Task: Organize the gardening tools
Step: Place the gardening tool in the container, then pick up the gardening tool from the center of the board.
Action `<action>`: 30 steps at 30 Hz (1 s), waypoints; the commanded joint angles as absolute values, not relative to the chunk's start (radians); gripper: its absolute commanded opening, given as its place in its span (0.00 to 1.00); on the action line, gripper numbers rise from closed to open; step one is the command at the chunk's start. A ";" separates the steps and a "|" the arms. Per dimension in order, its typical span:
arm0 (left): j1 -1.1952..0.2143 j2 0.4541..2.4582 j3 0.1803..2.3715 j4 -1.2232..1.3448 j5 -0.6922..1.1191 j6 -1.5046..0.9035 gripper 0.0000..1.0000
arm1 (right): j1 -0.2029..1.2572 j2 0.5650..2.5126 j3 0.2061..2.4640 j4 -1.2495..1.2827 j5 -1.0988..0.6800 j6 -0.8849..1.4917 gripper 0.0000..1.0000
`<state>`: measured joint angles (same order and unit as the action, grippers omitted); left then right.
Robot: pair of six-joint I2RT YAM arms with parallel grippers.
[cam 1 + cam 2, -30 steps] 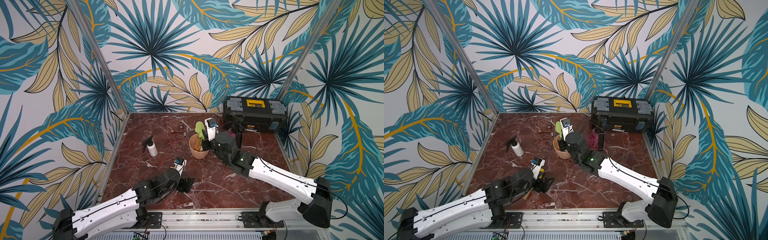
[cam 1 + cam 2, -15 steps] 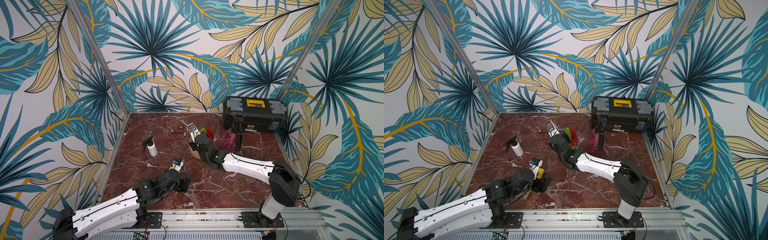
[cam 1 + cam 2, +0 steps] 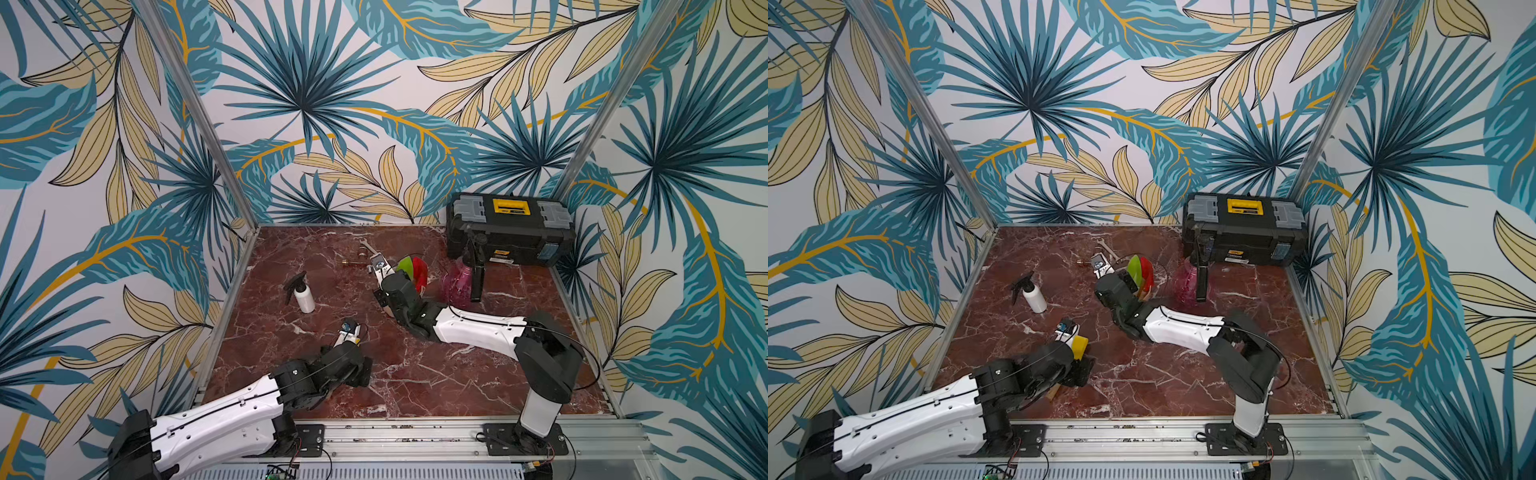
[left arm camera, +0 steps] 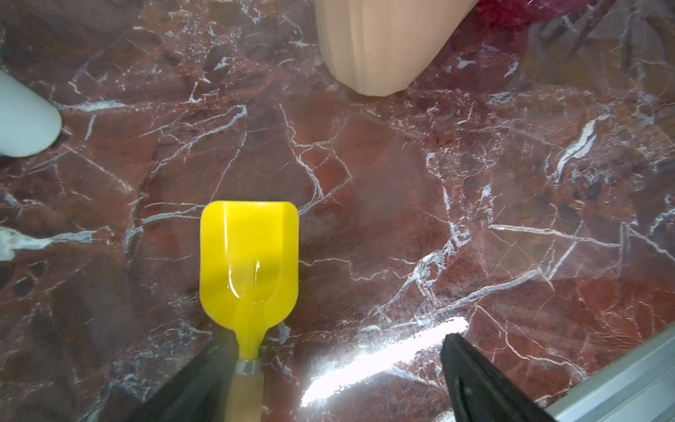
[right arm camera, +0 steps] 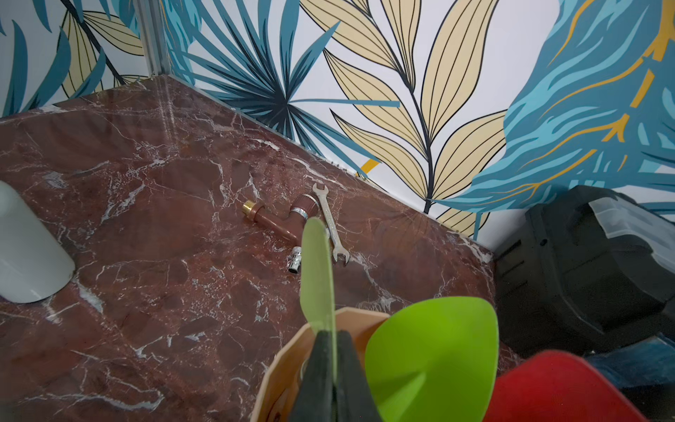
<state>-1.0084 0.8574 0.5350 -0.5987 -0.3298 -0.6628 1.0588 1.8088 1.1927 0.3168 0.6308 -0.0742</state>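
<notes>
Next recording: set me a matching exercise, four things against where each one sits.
Things:
1. yellow scoop
2. green blade
3. red scoop
4. wrench

Places:
a. standing in the pot
b. lying beside the brown fitting
c. clamped in the shut right gripper
d. flat on the table, within the open left gripper

Pairs: 1-d, 2-c, 3-a, 4-b

No wording can be read anywhere; the labels (image 3: 502, 254) on the toolbox (image 3: 511, 237) are too small to be made out.
</notes>
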 commanded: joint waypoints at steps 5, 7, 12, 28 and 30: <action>-1.012 0.918 0.528 -0.633 -0.334 -0.695 0.94 | 1.055 1.814 1.157 0.345 0.621 -0.015 0.13; -1.012 0.934 0.532 -0.647 -0.330 -0.704 0.94 | 1.055 1.805 1.155 0.336 0.622 -0.014 0.18; -1.012 0.941 0.538 -0.707 -0.328 -0.735 0.93 | 1.055 1.751 1.151 0.308 0.615 -0.006 0.35; -1.012 0.922 0.493 -0.823 -0.217 -0.826 0.80 | 1.053 1.521 1.193 -0.017 0.499 0.126 0.57; -1.012 0.923 0.482 -0.812 -0.212 -0.829 0.77 | 1.053 1.487 1.179 -0.023 0.477 0.144 0.57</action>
<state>-1.0084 0.9340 0.5018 -0.8017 -0.2344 -0.8074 1.0550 1.5364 1.2053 0.0223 0.5220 0.0914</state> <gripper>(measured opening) 0.782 0.572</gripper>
